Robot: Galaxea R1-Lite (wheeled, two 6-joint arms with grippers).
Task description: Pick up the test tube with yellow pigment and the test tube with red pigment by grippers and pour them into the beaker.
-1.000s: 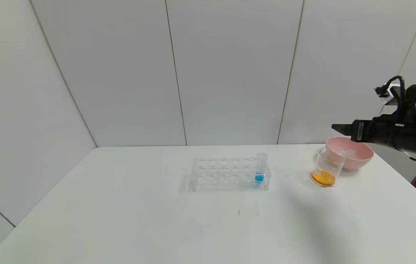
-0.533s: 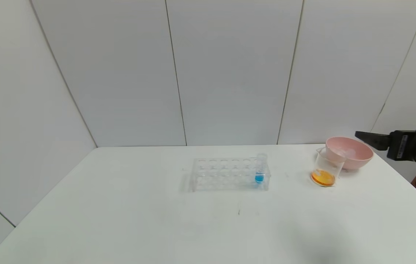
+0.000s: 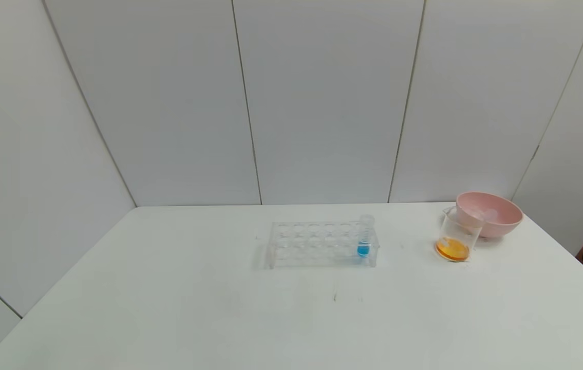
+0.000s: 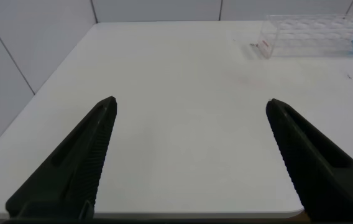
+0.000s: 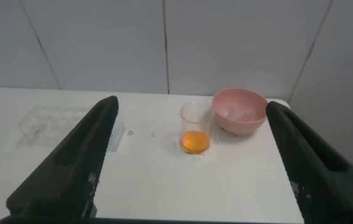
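Holding orange liquid, beaker (image 3: 456, 234) touches pink bowl (image 3: 494, 215).

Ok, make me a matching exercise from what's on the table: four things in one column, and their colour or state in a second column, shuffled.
Things:
1. beaker
2. bowl
3. tube rack
4. right end effector

Descriptions:
A. pink, behind the beaker
B. clear, holds one tube with blue liquid
C. open, holding nothing
D. orange liquid at the bottom

Pairs: 1-D, 2-A, 3-B, 4-C
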